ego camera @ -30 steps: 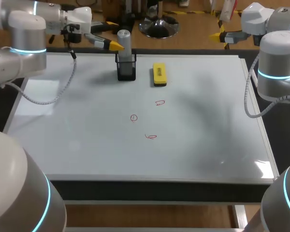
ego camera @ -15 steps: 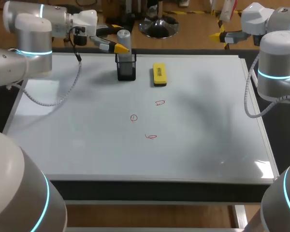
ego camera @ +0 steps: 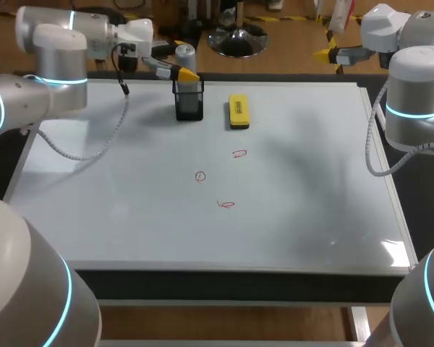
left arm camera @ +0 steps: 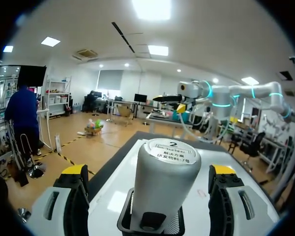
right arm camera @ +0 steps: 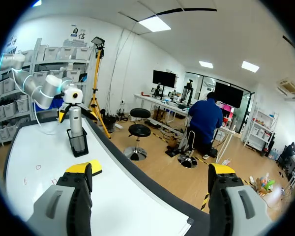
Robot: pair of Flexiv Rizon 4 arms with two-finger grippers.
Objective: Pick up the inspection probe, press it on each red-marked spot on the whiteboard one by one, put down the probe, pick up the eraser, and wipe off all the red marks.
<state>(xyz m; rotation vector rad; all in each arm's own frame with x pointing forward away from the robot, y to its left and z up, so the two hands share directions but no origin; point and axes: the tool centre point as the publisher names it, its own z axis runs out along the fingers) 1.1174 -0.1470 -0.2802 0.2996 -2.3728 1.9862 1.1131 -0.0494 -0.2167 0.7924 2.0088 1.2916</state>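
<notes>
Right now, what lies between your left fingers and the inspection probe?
Nothing. In the left wrist view the probe stands in its black holder between the open fingers, with an empty gap on either side.

A large, glossy white rectangular whiteboard [ego camera: 130, 210] lies flat as the work surface. Near its far edge stands a black square mesh holder [ego camera: 189, 100], and a yellow rectangular block eraser [ego camera: 238, 111] lies near it on the right. Three small red pen marks [ego camera: 200, 176] sit near the board's middle, each apart from the others.
</notes>
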